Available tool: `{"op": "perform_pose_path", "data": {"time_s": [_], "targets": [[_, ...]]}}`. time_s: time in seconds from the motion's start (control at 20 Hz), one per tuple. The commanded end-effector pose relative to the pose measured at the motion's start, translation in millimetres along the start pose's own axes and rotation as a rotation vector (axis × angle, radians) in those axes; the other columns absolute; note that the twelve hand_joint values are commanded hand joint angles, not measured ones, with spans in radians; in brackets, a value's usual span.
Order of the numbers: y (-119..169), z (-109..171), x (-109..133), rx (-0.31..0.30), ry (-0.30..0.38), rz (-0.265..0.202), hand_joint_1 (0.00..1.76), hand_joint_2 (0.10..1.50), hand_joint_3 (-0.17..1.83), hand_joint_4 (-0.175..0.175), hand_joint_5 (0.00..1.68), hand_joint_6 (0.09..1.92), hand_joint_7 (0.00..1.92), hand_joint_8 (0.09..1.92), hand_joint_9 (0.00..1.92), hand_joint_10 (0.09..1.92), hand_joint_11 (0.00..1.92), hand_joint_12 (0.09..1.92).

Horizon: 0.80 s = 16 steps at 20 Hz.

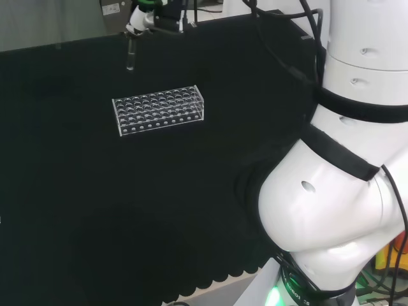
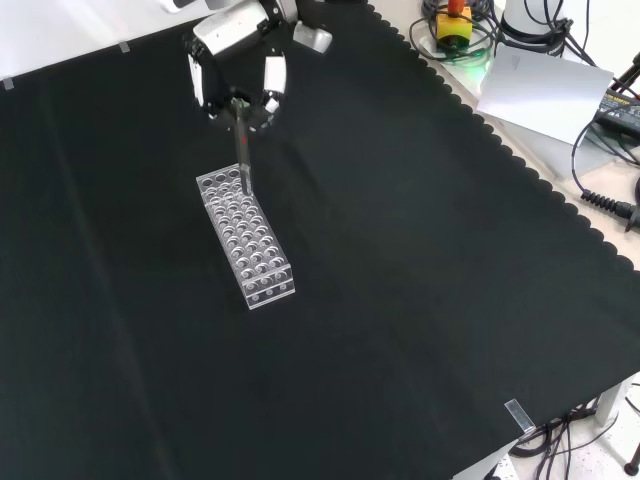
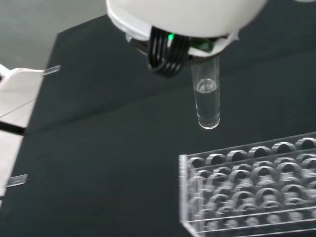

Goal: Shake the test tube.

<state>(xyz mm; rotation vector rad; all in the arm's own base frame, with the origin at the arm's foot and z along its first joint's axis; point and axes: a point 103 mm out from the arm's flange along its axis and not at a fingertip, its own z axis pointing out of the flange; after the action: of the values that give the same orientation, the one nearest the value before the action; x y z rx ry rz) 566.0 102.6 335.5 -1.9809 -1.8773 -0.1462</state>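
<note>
Nearest in the wrist view stands the clear rack (image 3: 252, 182), its wells apparently empty. Beyond it hangs the test tube (image 3: 206, 98), at about eleven o'clock of the rack in the head view, pinched at its top by the hand (image 2: 238, 62). Light, brittle, slick glass with some clear liquid (best held high).

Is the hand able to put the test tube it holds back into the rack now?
Probably yes. The hand holds the test tube upright above the rack, near one end, and the holes that show look free.
</note>
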Motion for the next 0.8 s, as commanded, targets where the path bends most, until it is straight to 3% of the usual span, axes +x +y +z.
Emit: {"op": "perform_pose_path", "data": {"time_s": [0.05,0.25,0.45,0.6,0.8], "targets": [[-18.0,-26.8,-94.5,-0.045,-0.049,0.171,1.32,0.61,0.75,-0.175,1.26,0.70,1.31,0.70,1.53,0.74,1.16,0.93],[-28.0,-49.4,-148.6,-0.076,-0.105,0.271,1.32,0.61,0.75,-0.175,1.26,0.70,1.31,0.70,1.53,0.74,1.16,0.93],[-33.8,-69.2,-183.0,-0.095,-0.168,0.335,1.32,0.61,0.75,-0.175,1.26,0.70,1.31,0.70,1.53,0.74,1.16,0.93],[-34.9,-76.4,-194.6,-0.101,-0.190,0.361,1.32,0.61,0.75,-0.175,1.25,0.70,1.31,0.71,1.53,0.74,1.16,0.93],[-30.4,-73.5,-188.3,-0.093,-0.185,0.350,1.32,0.61,0.75,-0.175,1.25,0.70,1.31,0.71,1.53,0.74,1.16,0.93]]}}
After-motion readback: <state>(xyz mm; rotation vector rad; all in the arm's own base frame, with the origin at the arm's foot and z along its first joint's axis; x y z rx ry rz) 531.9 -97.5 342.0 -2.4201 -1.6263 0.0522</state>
